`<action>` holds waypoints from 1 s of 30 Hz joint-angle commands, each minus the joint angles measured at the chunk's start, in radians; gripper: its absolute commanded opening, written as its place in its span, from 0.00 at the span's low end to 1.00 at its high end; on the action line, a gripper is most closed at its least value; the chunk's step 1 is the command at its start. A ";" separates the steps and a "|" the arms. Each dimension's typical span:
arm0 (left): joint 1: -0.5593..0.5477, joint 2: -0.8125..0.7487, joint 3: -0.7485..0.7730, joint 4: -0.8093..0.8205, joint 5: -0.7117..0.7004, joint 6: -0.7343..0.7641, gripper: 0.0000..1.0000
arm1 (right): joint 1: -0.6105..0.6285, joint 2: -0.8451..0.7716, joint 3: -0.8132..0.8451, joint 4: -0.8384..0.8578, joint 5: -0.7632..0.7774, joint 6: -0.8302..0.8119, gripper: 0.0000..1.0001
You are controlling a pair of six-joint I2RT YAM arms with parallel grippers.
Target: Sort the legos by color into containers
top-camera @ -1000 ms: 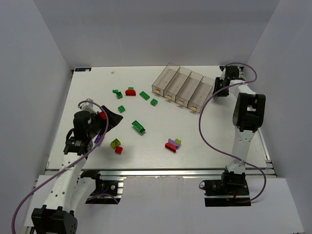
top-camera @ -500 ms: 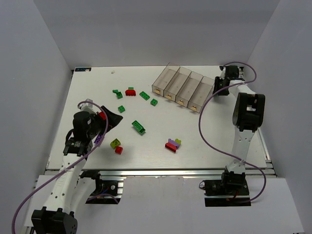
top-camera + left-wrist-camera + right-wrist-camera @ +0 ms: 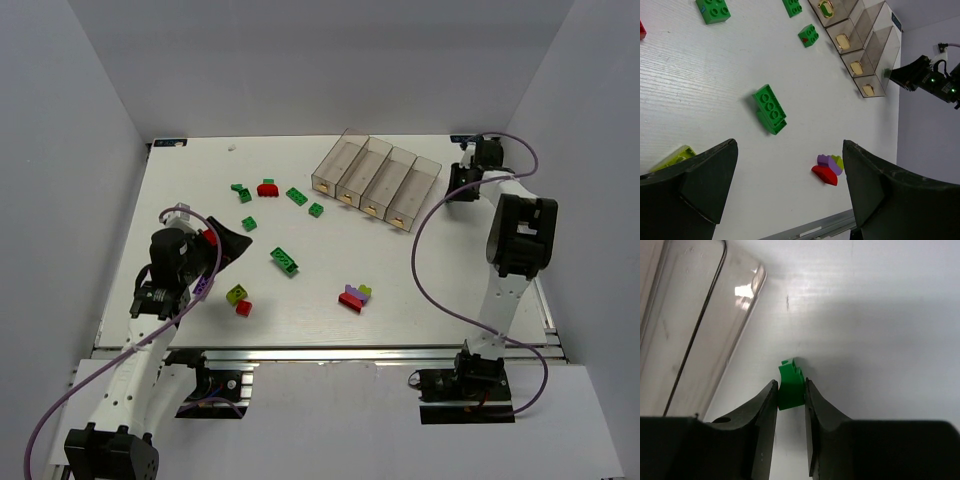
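Note:
My right gripper [image 3: 791, 382] is shut on a small green lego [image 3: 791, 384], low over the table beside the right end of the containers [image 3: 690, 315]; from above it [image 3: 462, 183] is at the back right. The four clear containers [image 3: 378, 178] stand in a slanted row. My left gripper [image 3: 790, 155] is open and empty above the near left table [image 3: 228, 245]. Green legos [image 3: 285, 261] [image 3: 297, 196] [image 3: 241, 192], a red one [image 3: 267, 188], a yellow-green one [image 3: 236, 294] and a red, purple and yellow-green cluster [image 3: 354, 296] lie loose.
White walls close in the table on three sides. A small red lego [image 3: 244, 308] lies near the front edge, another red one [image 3: 210, 238] beside my left wrist. The right arm's purple cable [image 3: 420, 260] loops over the right of the table.
My right gripper has shifted a little to the right, away from the containers, and has now shut on the green lego. The left arm has not moved.

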 commanded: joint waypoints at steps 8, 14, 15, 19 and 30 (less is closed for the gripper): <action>-0.004 0.024 -0.047 0.097 0.030 -0.019 0.94 | 0.037 -0.410 -0.192 0.054 -0.530 -0.285 0.00; -0.004 0.027 -0.067 0.117 0.041 -0.021 0.94 | 0.199 -0.392 -0.114 0.031 -0.568 -0.368 0.00; -0.003 0.026 -0.070 0.115 0.041 -0.021 0.94 | 0.242 -0.372 -0.085 0.024 -0.568 -0.361 0.00; -0.004 0.007 -0.059 0.075 0.024 -0.013 0.94 | 0.308 -0.196 0.125 0.001 -0.581 -0.275 0.00; -0.004 -0.103 -0.056 -0.044 -0.019 -0.033 0.94 | 0.410 0.116 0.489 0.153 -0.484 -0.127 0.05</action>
